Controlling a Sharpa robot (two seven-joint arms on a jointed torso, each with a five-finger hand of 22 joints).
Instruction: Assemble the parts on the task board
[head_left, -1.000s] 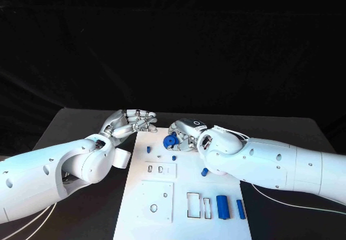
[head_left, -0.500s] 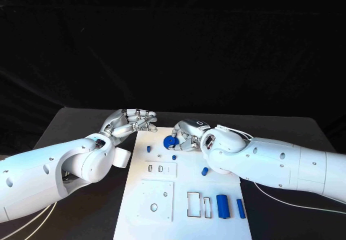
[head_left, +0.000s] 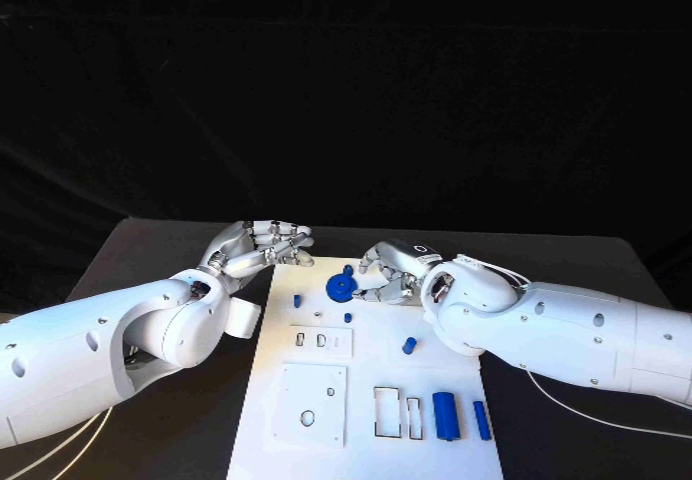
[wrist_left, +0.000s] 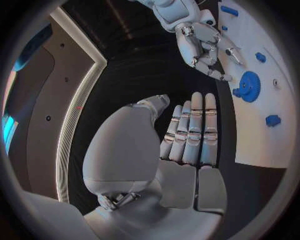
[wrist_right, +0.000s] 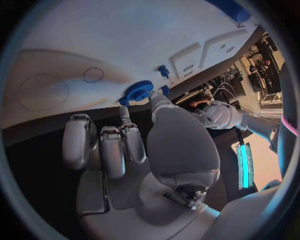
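Right hand (head_left: 392, 272) sits just beside the blue gear (head_left: 339, 288) on the task board (head_left: 378, 345) — fingers apart, holding nothing, fingertips near its rim (contact unclear). Left hand (head_left: 263, 246) hovers still above the table near the board's left edge, fingers loosely together, empty. Risk — a fingertip brushing the gear could tip it out of place.

Head view was sharp and evenly lit from above, task board (head_left: 378, 390) bright against a black backdrop and dim worktop (head_left: 159, 250). Wrist views bent hard at the rims, dark-vignetted, bluish.
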